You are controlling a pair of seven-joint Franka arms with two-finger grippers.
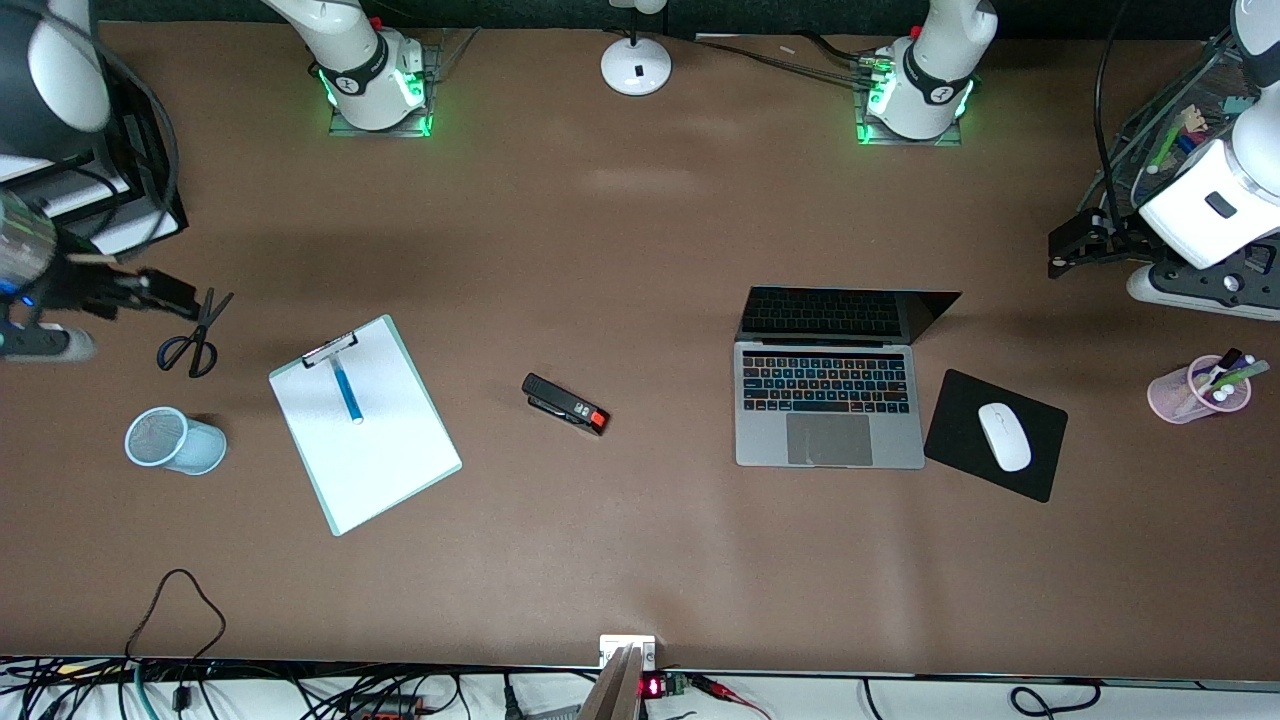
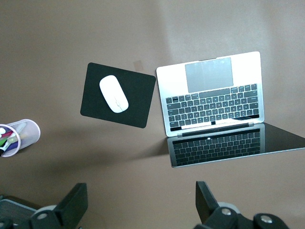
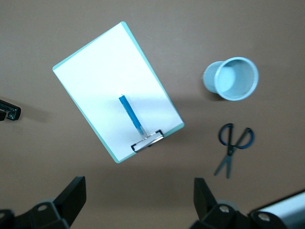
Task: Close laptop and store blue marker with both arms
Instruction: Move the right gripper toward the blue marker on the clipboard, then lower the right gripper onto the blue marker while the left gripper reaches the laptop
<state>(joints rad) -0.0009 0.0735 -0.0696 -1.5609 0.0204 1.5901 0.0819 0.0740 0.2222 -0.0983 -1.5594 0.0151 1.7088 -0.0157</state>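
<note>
The laptop (image 1: 828, 405) (image 2: 214, 95) stands open on the table, its keys lit and its dark screen tilted back. On a white clipboard (image 1: 365, 425) (image 3: 116, 109) lies the blue marker (image 1: 348, 390) (image 3: 130, 113), one end by the clip. My left gripper (image 1: 1065, 250) (image 2: 140, 210) hangs open and empty over bare table at the left arm's end, apart from the laptop. My right gripper (image 1: 150, 290) (image 3: 138, 205) hangs open and empty over bare table at the right arm's end, beside the scissors (image 1: 190, 340) (image 3: 232, 145).
A black stapler (image 1: 565, 403) (image 3: 8, 110) lies between clipboard and laptop. A black mouse pad (image 1: 965, 415) (image 2: 136, 102) with a white mouse (image 1: 1004, 436) (image 2: 113, 93) lies beside the laptop. A pink pen cup (image 1: 1170, 400) (image 2: 26, 136), a light-blue mesh cup (image 1: 170, 440) (image 3: 232, 78) and a lamp base (image 1: 636, 65) also stand here.
</note>
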